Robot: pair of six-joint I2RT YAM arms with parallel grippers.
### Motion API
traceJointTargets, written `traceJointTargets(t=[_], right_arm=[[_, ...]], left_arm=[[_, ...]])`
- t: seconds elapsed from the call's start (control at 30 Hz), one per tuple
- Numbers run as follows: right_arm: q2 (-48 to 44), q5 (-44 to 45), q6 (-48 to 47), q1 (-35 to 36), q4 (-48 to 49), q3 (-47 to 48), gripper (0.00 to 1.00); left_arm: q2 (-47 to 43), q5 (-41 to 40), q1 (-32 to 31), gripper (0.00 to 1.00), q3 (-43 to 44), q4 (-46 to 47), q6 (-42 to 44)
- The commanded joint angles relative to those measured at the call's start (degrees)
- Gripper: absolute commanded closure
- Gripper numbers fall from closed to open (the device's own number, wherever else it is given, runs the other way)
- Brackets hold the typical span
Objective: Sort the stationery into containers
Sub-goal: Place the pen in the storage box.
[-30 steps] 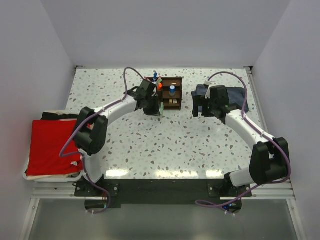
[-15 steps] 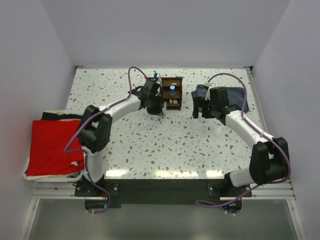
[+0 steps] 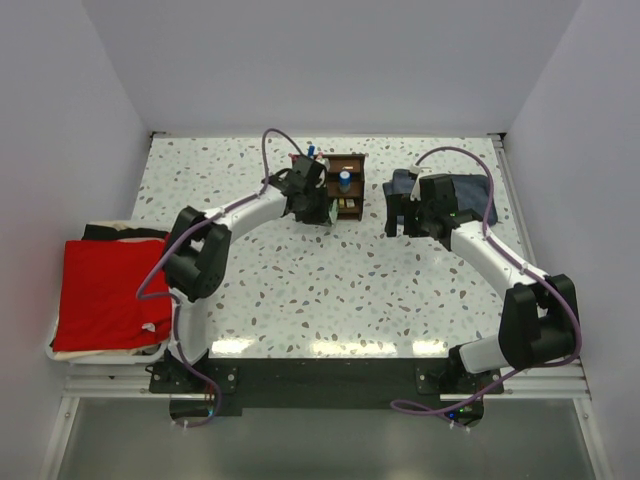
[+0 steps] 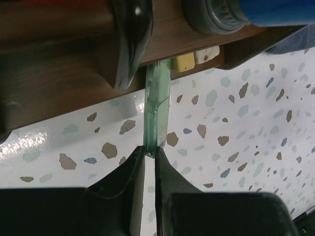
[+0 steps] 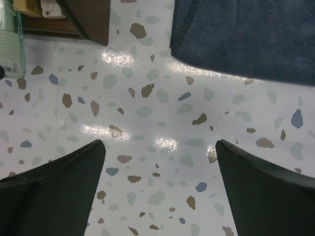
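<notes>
My left gripper (image 4: 150, 153) is shut on the end of a pale green tube (image 4: 157, 110), which points up at the underside edge of the dark brown wooden organizer (image 4: 59, 83). In the top view that gripper (image 3: 324, 212) sits against the organizer's (image 3: 358, 160) front-left side. A blue cylinder (image 4: 275, 10) with a grey end lies in a compartment, and tan bits (image 4: 194, 58) sit beside it. Pens (image 3: 312, 152) stand at the organizer's back left. My right gripper (image 5: 160, 147) hangs open over bare table, right of the organizer (image 5: 93, 19), holding nothing.
A folded blue-grey cloth (image 3: 470, 190) lies at the back right, close behind my right gripper, and fills the upper right of the right wrist view (image 5: 246, 34). A red cloth (image 3: 100, 290) rests on a tray at the table's left edge.
My left arm has swung rightward, carrying the pale green tube closer against the organizer. The right arm has stayed still with its jaws wide.
</notes>
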Motion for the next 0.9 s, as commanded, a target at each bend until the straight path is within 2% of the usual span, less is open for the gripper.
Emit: traceJointTargets(t=[0.0,0.87], right_arm=[[-1.47,0.56,0.89,-0.31,1.75,-0.40,0.01],[-1.12,0.20,1.77,-0.66,2.54,-1.19,0.01]], left_arm=[[1.06,-0.63,-0.23,1.00,3.90,2.46,1.66],[4.57,-3.00,-0.23,1.00,10.93,5.10,3.15]])
